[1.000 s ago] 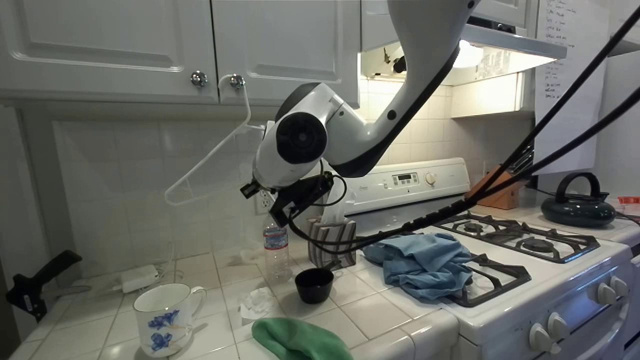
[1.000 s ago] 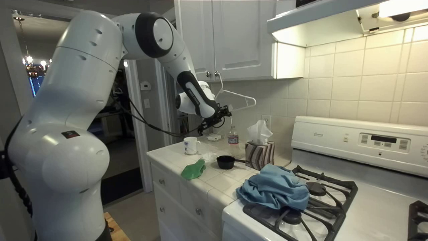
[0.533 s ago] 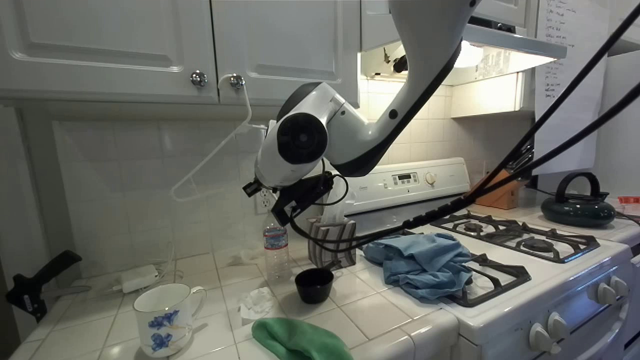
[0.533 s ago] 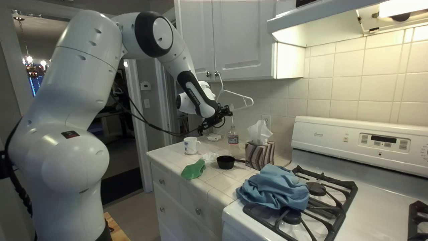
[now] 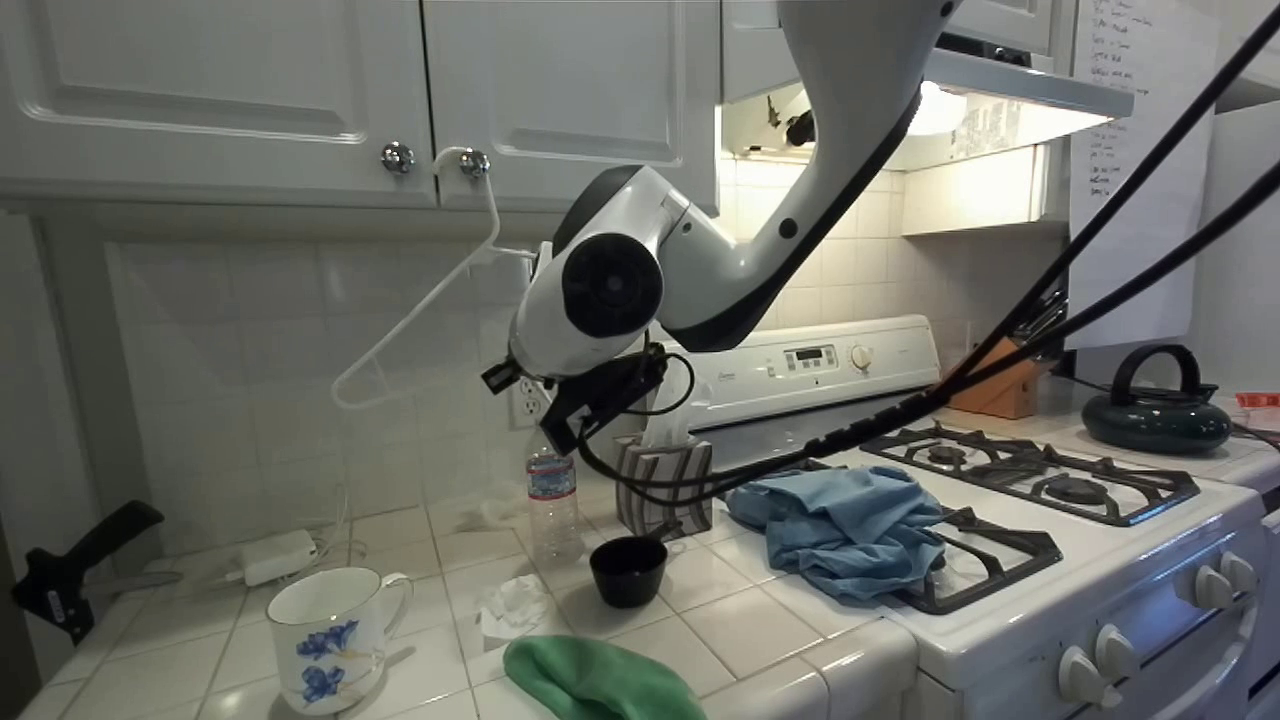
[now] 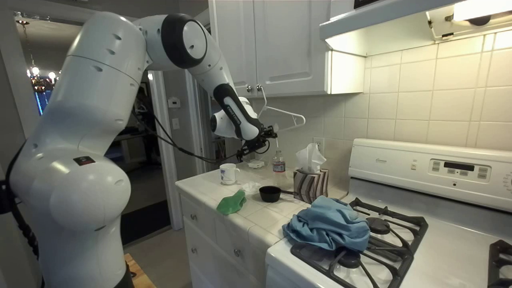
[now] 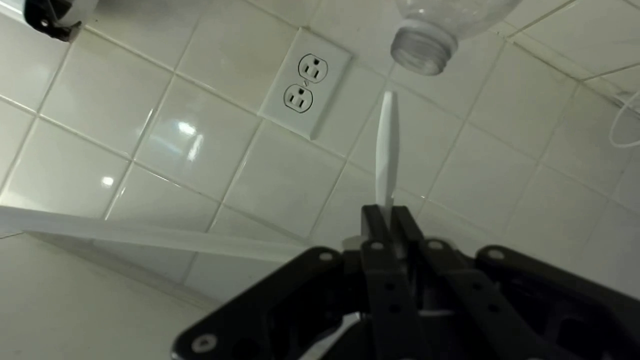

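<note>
Got slim white plastic stick (image 7: 388,150) (maybe utensil handle, can't ID) pinched in black two-finger end effector (image 7: 385,209), up in air over white tiled tabletop (image 6: 264,218), pointing twd but not touching neck of clear plastic bottle w/ red-and-blue label (image 5: 552,490). Hold pinch firm w/o over-squeezing, given prob twist or slip of such thin stock if bumped, & ease tip along slowly, eyes on wrist view. Mind white plastic clothes hanger (image 7: 150,237) running behind end effector in wrist view; can't confirm contact, so leave max clearance b4 any sideways move.
</note>
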### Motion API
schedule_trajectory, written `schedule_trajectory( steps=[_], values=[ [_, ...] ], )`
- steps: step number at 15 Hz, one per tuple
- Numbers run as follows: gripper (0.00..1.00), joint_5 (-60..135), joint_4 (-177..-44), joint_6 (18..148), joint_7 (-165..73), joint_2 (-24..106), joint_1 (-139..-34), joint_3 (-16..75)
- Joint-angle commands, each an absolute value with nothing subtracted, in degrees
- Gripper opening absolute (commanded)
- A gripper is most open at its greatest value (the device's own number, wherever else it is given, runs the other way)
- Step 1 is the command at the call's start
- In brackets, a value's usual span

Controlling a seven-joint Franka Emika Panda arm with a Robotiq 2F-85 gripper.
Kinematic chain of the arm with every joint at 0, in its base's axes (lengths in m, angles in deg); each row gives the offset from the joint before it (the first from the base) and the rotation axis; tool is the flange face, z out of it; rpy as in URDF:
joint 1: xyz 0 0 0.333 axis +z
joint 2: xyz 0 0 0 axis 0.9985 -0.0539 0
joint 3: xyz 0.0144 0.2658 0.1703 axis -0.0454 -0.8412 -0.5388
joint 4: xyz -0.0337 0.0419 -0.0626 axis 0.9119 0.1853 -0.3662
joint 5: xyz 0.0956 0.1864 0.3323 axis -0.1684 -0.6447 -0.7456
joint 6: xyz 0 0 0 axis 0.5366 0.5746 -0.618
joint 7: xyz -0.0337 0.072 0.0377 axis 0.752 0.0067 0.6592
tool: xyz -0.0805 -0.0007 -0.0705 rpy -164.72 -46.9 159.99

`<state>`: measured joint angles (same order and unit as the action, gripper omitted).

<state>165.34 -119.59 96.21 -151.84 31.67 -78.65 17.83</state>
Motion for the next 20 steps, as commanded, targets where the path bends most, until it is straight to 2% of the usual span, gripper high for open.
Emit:
schedule_trajectory(
  steps=[1, 13, 14, 16, 17, 20],
  values=[
    [0.02, 168.88, -119.8, 96.47, -155.4, 31.85, -78.91, 17.33],
    [0.02, 172.9, -118.66, 99.19, -161.29, 29.94, -79.91, 17.09],
    [0.08, 170.31, -119.67, 96.77, -157.74, 30.46, -80.96, 15.42],
    [0.08, 170.6, -119.6, 98.04, -159.16, 30.48, -79.25, 17.66],
    [0.02, 170.6, -119.59, 98.13, -159.21, 30.48, -79.29, 17.66],
    [0.02, 170.76, -120.44, 97.24, -158.93, 31.4, -79.02, 17.75]
  ],
)
